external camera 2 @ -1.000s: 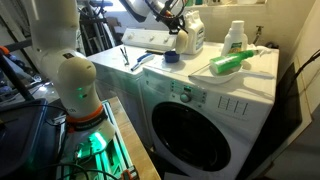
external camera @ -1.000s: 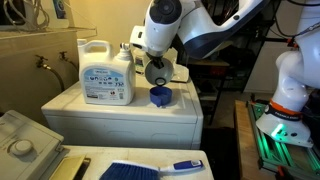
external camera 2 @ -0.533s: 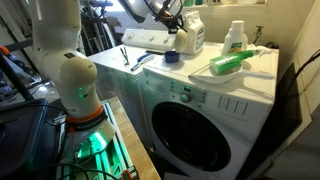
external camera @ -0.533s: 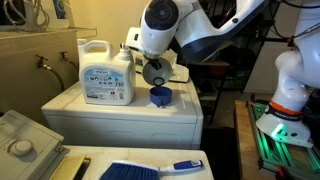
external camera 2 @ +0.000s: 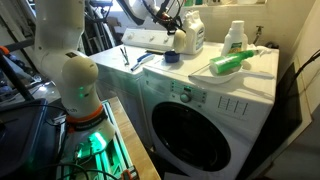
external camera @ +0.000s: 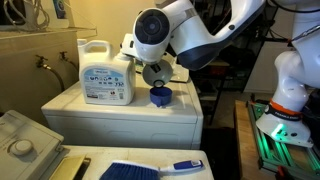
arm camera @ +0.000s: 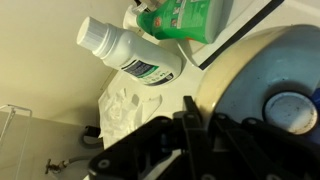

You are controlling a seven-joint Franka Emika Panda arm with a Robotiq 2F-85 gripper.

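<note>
My gripper [external camera: 157, 82] hangs just above a blue cap [external camera: 160, 96] on the white washer top [external camera: 120, 115], beside a large white detergent jug [external camera: 107, 72]. In the other exterior view, the gripper [external camera 2: 172, 40] is over the cap [external camera 2: 172, 57] in front of the jug [external camera 2: 190, 35]. In the wrist view the dark fingers [arm camera: 190, 108] are pressed together with the rim of a bowl between them. A round bluish cap [arm camera: 290, 110] shows to their right.
A white bottle [external camera 2: 234, 38] [arm camera: 130, 55] and a green bottle [external camera 2: 232, 62] [arm camera: 185, 15] sit on the washer top. A blue brush [external camera: 150, 169] lies on a near surface. Another laundry machine [external camera: 20, 140] stands beside the washer. The robot base [external camera 2: 75, 90] stands on a wooden bench.
The wrist has swung slightly to the left in an exterior view. The gripper stays above the blue cap. Jug, cap and bottles have not moved.
</note>
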